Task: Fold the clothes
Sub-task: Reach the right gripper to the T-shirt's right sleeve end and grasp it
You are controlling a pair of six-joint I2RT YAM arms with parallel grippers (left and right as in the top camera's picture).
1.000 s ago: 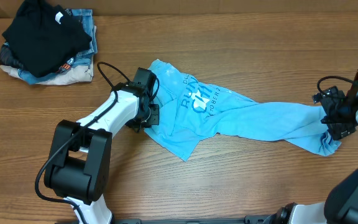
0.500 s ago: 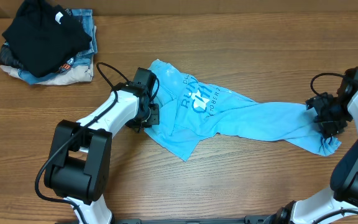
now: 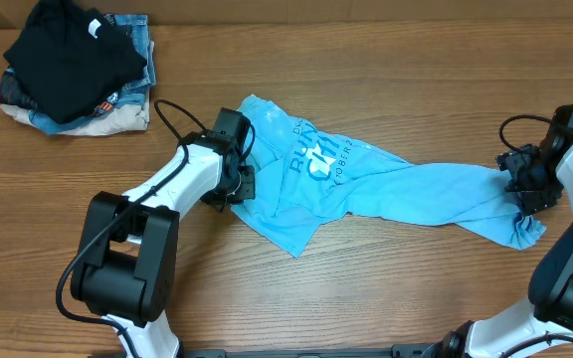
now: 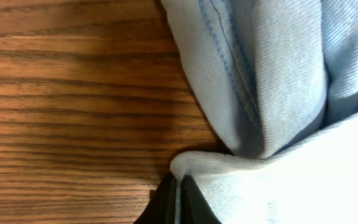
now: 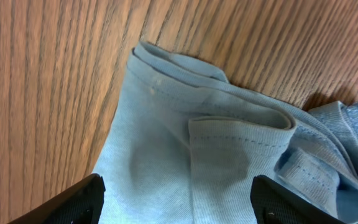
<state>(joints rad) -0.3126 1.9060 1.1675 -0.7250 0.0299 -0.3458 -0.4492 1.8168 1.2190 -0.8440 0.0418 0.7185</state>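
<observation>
The light sky-blue T-shirt [image 3: 386,189] lies crumpled and stretched across the middle of the table, its blue-and-white print partly showing, tilted sideways. My left gripper [image 3: 242,179] is at the shirt's left edge, shut on a fold of its fabric [image 4: 185,168]. My right gripper [image 3: 527,194] hovers over the shirt's right end, open, both fingers spread over hemmed blue cloth [image 5: 216,155] with nothing between them.
A stack of folded clothes, a black garment [image 3: 68,55] on top of denim and beige items [image 3: 127,109], sits at the back left corner. Bare wooden table [image 3: 366,288] surrounds the shirt.
My right arm has come down over the shirt's right end and shifted slightly. The left arm and the shirt have not moved.
</observation>
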